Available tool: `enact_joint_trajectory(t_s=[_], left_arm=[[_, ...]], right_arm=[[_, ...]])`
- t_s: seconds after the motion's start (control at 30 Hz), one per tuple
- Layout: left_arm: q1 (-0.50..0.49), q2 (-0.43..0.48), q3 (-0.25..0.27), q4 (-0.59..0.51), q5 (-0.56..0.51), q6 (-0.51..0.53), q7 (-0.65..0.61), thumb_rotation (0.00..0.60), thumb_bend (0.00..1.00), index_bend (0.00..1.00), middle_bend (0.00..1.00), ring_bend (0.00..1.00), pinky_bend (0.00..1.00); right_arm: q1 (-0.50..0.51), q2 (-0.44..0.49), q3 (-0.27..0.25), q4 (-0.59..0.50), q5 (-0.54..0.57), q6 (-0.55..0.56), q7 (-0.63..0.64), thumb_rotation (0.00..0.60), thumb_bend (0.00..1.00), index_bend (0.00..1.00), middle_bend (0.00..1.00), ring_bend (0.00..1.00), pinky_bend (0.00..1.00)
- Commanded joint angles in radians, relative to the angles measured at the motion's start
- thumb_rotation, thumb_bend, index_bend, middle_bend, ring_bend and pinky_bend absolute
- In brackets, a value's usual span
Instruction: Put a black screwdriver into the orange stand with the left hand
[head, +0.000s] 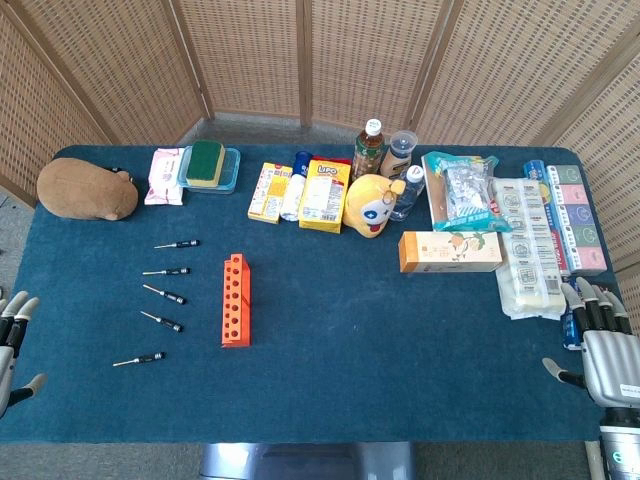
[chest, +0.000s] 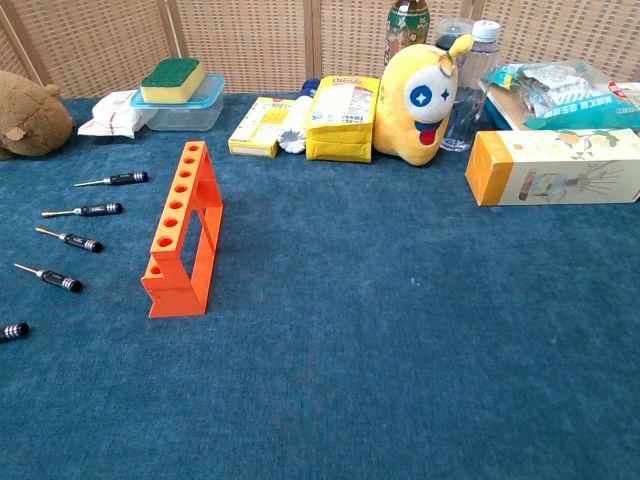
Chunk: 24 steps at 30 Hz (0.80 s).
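Black screwdrivers: five of them, small precision type with black knurled handles and thin bare shafts, lying flat in a loose column on the blue tablecloth, all to the left of the stand. The chest view shows four whole and only the handle end of the nearest at its left edge. None is held; none is in the stand.

Orange stand: upright rack with one row of round holes along its top, standing just beside the column of screwdrivers and apart from them. Every hole visible in the chest view looks empty.

Left hand: at the near left edge of the table in the head view, only partly in frame. Its visible fingers are spread and hold nothing. It is well apart from the screwdrivers and the stand. Not seen in the chest view.

Right hand: at the near right corner, palm down with its fingers extended and parted, empty, close beside the packaged goods there.

Other stock, along the far side of the table: brown plush animal, green sponge on a clear lidded box, yellow snack boxes, yellow plush toy, drink bottles, orange carton.

Progress, judged: nothing done yet. Remaining are the reach with the left hand, the pick-up of one screwdriver, the carry to the stand and the insertion, shaft down, into a hole. The nearest screwdriver, at the bottom of the column, looks the shortest reach.
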Motion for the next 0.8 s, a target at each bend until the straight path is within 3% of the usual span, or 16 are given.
enact_joint_trajectory(t_s=[0.03, 0.53, 0.63, 0.73, 0.77, 0.8], left_arm=[[0.007, -0.018, -0.008, 0.026, 0.018, 0.018, -0.015, 0.600, 0.00, 0.00, 0.00, 0.00, 0.09], [0.006, -0.020, -0.017, 0.046, 0.025, 0.017, -0.061, 0.600, 0.01, 0.00, 0.00, 0.02, 0.11], [0.007, -0.022, -0.023, 0.050, 0.027, 0.027, -0.072, 0.600, 0.01, 0.00, 0.00, 0.22, 0.24], [0.013, -0.030, -0.032, 0.054, 0.019, 0.042, -0.072, 0.600, 0.05, 0.00, 0.04, 0.63, 0.62], [0.014, -0.037, -0.039, 0.054, 0.012, 0.048, -0.076, 0.600, 0.06, 0.00, 0.16, 0.77, 0.75], [0.013, -0.042, -0.044, 0.054, 0.009, 0.050, -0.083, 0.600, 0.06, 0.00, 0.35, 0.87, 0.84]], right_arm=[[0.000, -0.001, 0.000, 0.000, 0.000, 0.001, 0.001, 0.600, 0.00, 0.00, 0.00, 0.05, 0.00], [0.005, 0.000, 0.000, 0.000, 0.003, -0.014, 0.009, 0.600, 0.00, 0.00, 0.00, 0.05, 0.00], [0.007, -0.001, -0.002, 0.002, 0.000, -0.020, 0.014, 0.600, 0.00, 0.00, 0.00, 0.05, 0.00], [0.008, -0.001, -0.003, 0.000, -0.008, -0.017, 0.017, 0.600, 0.00, 0.00, 0.00, 0.05, 0.00], [0.007, -0.001, -0.003, 0.000, -0.009, -0.016, 0.017, 0.600, 0.00, 0.00, 0.00, 0.05, 0.00], [0.008, -0.001, -0.003, 0.000, -0.008, -0.017, 0.017, 0.600, 0.00, 0.00, 0.00, 0.05, 0.00]])
